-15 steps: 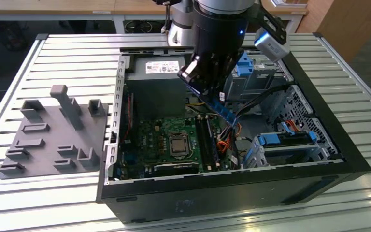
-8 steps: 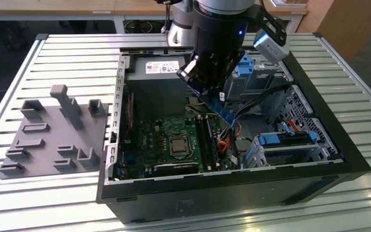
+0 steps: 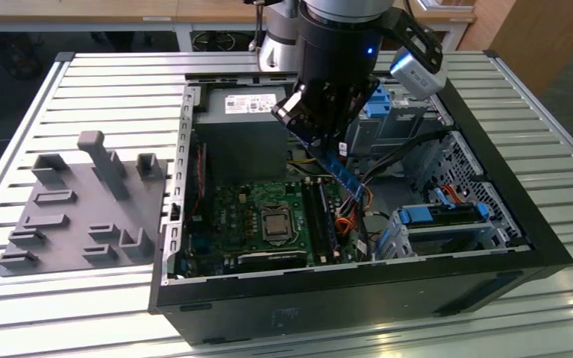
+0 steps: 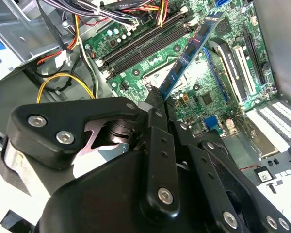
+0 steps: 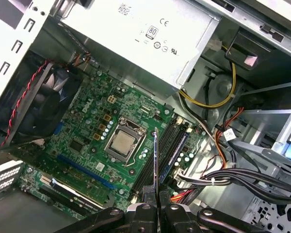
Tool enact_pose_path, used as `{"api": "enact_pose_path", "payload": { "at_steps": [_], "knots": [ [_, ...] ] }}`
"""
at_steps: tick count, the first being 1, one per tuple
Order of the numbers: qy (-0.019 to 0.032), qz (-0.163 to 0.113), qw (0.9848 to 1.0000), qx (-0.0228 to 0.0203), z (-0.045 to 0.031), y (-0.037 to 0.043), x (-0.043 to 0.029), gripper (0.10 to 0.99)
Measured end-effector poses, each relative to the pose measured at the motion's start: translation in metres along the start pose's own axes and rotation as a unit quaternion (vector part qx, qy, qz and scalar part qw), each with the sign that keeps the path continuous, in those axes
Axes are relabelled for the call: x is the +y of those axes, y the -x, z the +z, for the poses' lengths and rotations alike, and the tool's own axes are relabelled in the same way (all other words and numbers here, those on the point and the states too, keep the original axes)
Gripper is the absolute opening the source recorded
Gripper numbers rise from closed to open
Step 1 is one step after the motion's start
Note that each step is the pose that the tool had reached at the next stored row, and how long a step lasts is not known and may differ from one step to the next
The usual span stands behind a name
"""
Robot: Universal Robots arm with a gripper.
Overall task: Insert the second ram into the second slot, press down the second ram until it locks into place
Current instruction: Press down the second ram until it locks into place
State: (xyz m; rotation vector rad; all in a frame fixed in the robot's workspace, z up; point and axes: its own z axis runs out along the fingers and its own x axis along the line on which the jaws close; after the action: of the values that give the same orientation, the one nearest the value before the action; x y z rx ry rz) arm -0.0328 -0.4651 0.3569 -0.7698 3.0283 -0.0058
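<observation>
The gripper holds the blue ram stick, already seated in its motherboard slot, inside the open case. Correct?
Not seated: the gripper holds the second ram tilted above the motherboard, not in a slot, inside the open case, as the second wrist view shows.

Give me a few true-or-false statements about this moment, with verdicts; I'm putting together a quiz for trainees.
1. The gripper holds the second ram. True.
2. The second ram sits fully in a slot. False: it hangs tilted over the motherboard.
3. The computer case lies open. True.
4. The gray fixture plate lies at the exterior view's right of the case. False: at its left.
5. A cooler covers the processor. False: the processor is bare.
</observation>
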Motion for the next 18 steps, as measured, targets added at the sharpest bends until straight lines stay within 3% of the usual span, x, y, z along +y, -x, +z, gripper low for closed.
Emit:
{"api": "enact_pose_path", "payload": {
  "at_steps": [9,18],
  "knots": [
    [0.0000,0.002,1.0000,0.0000,0.0000,0.0000,0.0000,0.137],
    [-0.0004,0.022,0.9998,0.0002,0.0000,0.0000,0.0000,0.137]
  ]
}}
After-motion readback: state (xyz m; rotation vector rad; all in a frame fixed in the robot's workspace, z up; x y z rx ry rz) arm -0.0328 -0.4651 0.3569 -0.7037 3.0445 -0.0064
